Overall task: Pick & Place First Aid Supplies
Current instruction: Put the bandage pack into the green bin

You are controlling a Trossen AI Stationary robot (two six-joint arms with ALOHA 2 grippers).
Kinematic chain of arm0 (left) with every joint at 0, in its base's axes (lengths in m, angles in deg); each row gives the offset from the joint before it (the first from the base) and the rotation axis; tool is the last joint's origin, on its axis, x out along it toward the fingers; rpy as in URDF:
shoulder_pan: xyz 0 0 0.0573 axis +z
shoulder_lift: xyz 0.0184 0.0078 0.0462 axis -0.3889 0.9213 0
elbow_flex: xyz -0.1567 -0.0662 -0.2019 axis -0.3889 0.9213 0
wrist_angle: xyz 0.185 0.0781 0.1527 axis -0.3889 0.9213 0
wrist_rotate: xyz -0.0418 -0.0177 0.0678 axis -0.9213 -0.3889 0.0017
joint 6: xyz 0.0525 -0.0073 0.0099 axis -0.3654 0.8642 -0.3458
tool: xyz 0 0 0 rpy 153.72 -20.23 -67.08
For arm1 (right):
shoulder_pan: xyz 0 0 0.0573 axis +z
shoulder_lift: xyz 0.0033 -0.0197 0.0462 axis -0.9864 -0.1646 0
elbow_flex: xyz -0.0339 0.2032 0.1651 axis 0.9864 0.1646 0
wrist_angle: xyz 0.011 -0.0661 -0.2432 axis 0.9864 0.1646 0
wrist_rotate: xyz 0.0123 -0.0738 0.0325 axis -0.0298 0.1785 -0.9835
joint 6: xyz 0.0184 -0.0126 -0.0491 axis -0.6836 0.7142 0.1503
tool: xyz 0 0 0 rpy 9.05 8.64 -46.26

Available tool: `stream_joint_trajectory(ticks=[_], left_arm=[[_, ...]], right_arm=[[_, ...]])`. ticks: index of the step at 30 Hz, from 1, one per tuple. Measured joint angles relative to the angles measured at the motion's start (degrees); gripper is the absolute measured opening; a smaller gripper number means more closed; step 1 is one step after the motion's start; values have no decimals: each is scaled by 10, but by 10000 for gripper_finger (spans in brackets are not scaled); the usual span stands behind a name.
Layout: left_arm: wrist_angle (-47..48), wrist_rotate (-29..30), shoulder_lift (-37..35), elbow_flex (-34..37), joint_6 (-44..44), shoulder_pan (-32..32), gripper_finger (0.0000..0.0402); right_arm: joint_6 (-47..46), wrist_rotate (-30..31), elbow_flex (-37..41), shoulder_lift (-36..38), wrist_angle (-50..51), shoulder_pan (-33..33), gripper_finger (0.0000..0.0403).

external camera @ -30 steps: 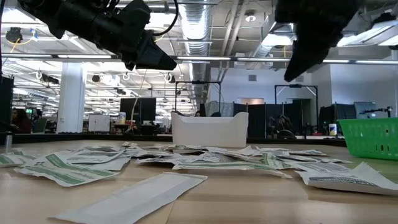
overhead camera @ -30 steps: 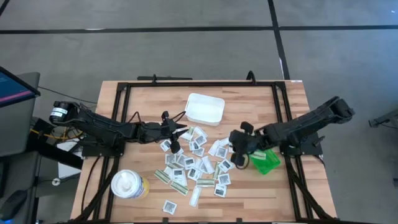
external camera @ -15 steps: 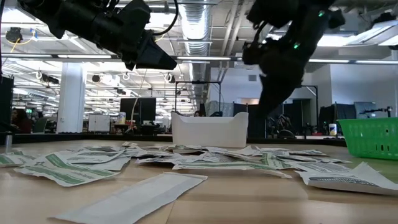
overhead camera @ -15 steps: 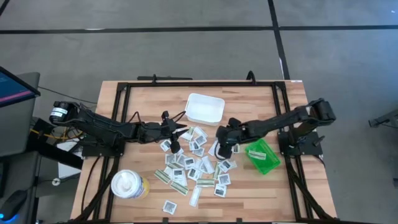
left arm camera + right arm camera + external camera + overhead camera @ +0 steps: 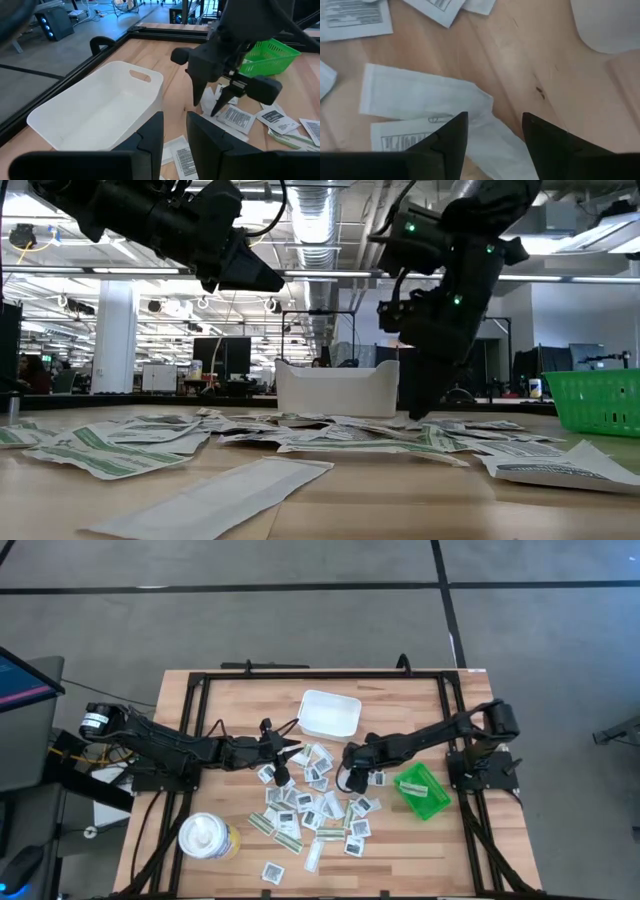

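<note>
Right gripper [image 5: 348, 778] now low over wooden table [image 5: 400, 840]

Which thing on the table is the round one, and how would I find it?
Start at the wooden table and go to the near corner on the left arm's side. There, apart from the scattered first aid packets, stands a round tub with a white top and a yellow side. It is the only round thing; the white tray and green bin are boxy.
</note>
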Motion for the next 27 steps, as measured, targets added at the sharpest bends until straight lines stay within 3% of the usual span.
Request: stream_joint_trajectory(ticks=[6,14,27], left_arm=[[0,0,0,0,0,0,85],[0,0,0,0,0,0,85],[0,0,0,0,-12,0,85]], right_arm=[[0,-1,-1,-8,4,0,144],[0,-8,-1,-4,8,1,10],[5,-4,-53,105,101,55,1]])
